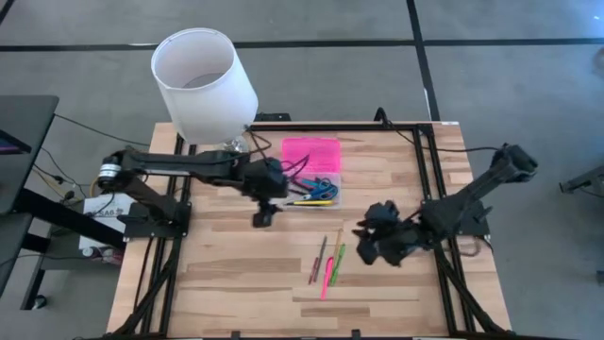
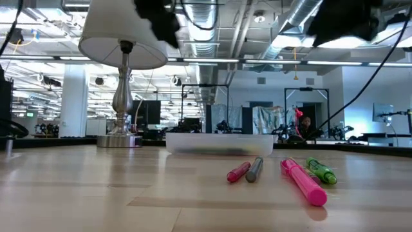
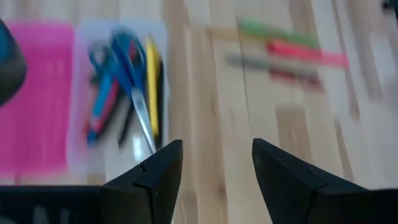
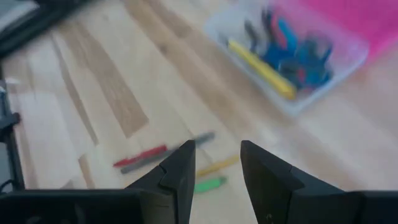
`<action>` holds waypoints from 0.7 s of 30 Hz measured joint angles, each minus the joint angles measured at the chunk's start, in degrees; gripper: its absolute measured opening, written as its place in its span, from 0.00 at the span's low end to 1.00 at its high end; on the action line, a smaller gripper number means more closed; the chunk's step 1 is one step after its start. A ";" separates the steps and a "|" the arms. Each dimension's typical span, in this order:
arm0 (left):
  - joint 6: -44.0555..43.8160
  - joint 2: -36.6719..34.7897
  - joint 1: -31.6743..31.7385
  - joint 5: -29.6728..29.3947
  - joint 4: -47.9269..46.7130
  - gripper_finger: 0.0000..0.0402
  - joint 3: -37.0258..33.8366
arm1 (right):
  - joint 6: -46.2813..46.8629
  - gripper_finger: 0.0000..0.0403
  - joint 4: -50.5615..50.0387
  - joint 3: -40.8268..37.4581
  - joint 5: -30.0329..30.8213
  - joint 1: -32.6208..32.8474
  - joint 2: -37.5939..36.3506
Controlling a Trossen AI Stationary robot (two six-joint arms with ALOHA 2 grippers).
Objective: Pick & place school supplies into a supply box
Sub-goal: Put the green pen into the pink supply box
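Note:
The supply box lies open at the table's far middle, its pink lid flat beside the clear base. The base holds blue-handled scissors, a yellow pen and other supplies. Several loose pens and markers lie on the wood nearer the front, also in the low view. My left gripper hovers open above the table just left of the box's near end, nothing between its fingers. My right gripper hangs open just right of the loose pens, above them.
A white-shaded lamp stands at the far left corner, close to the box. A black frame runs along the table's left, far and right edges. Bare wood lies at the front and left of the loose pens.

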 joint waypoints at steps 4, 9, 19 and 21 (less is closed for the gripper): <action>-0.08 -2.69 -1.08 0.07 -10.58 0.47 0.00 | 9.19 0.30 0.83 0.54 -5.81 -2.38 6.52; 0.40 -5.22 -1.38 -0.02 -18.55 0.47 -1.57 | 24.49 0.30 0.70 2.67 -12.95 -4.00 13.75; 0.09 -10.95 -1.27 -6.81 -14.24 0.47 -14.00 | 42.17 0.30 -0.12 11.84 -20.28 -3.78 25.79; -0.95 -11.51 -1.25 -7.56 -10.45 0.47 -17.02 | 43.67 0.30 -0.34 13.81 -21.58 -3.80 28.25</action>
